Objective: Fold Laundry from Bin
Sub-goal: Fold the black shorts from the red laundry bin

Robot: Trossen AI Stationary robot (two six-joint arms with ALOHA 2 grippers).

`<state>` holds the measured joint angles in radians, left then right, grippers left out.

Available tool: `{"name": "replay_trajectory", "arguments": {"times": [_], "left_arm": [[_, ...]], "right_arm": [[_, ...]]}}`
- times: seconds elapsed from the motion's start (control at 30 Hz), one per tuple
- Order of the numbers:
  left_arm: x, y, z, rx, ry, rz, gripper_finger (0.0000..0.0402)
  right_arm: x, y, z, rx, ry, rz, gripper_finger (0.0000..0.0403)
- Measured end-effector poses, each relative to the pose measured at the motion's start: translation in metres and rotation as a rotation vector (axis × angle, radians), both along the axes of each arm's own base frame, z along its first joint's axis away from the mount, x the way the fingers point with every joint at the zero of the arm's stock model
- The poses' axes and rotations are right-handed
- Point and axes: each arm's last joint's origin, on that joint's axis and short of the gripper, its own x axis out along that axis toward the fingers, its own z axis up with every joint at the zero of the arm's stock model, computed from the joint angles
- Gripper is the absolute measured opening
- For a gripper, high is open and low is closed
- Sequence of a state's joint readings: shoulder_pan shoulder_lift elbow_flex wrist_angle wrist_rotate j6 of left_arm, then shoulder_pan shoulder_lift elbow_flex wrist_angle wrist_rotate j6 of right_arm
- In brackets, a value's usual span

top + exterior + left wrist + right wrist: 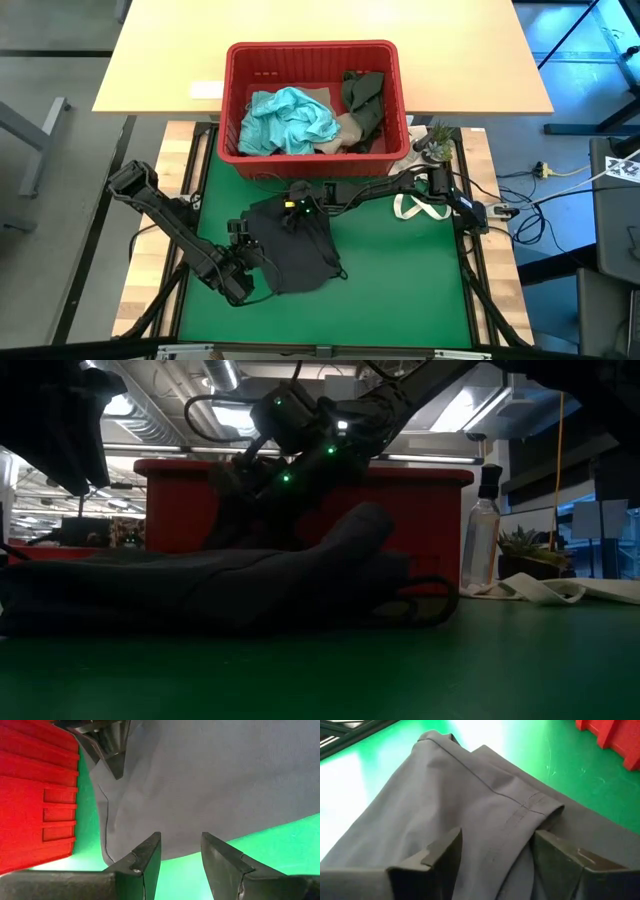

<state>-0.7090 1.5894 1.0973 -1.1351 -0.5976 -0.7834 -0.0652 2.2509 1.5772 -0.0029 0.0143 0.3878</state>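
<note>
A dark grey garment (295, 255) (250, 590) lies crumpled on the green mat, in front of the red bin (312, 55). In the bin lie a teal garment (290, 120), a beige one (350, 130) and an olive one (362, 95). My right gripper (298, 212) (495, 855) reaches in from the right over the dark garment's far part, open, with a raised hemmed fold (520, 815) between its fingers. My left gripper (240, 235) (180, 855) hovers open at the garment's left edge (150, 840), above the mat and touching nothing. My right gripper comes slanting down from the table's right side. Its fingers (445, 852) stand on either side of the dark garment's raised fold (500, 835), which rests on the mat. Whether the fingers touch the cloth, I cannot tell.
A white cloth bag with loop handles (420, 208) (540, 590) lies at the mat's right, beside a small plant (435, 140) and a clear spray bottle (482, 530). The bin's wall (35, 795) stands close behind the garment. Bare green mat (400, 290) lies nearer and to the right.
</note>
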Motion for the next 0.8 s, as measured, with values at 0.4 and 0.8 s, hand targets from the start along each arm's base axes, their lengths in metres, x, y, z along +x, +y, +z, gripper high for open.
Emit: {"name": "replay_trajectory", "arguments": {"times": [0.4, 0.8], "left_arm": [[0.0, 0.0, 0.0, -0.002, -0.002, 0.0, 0.0133], [0.002, -0.002, 0.0, -0.021, -0.024, 0.001, 0.0133]], "right_arm": [[0.0, -0.001, 0.001, -0.033, 0.002, 0.0, 0.0053], [-0.021, -0.005, 0.034, -0.2, 0.134, -0.07, 0.002]]}}
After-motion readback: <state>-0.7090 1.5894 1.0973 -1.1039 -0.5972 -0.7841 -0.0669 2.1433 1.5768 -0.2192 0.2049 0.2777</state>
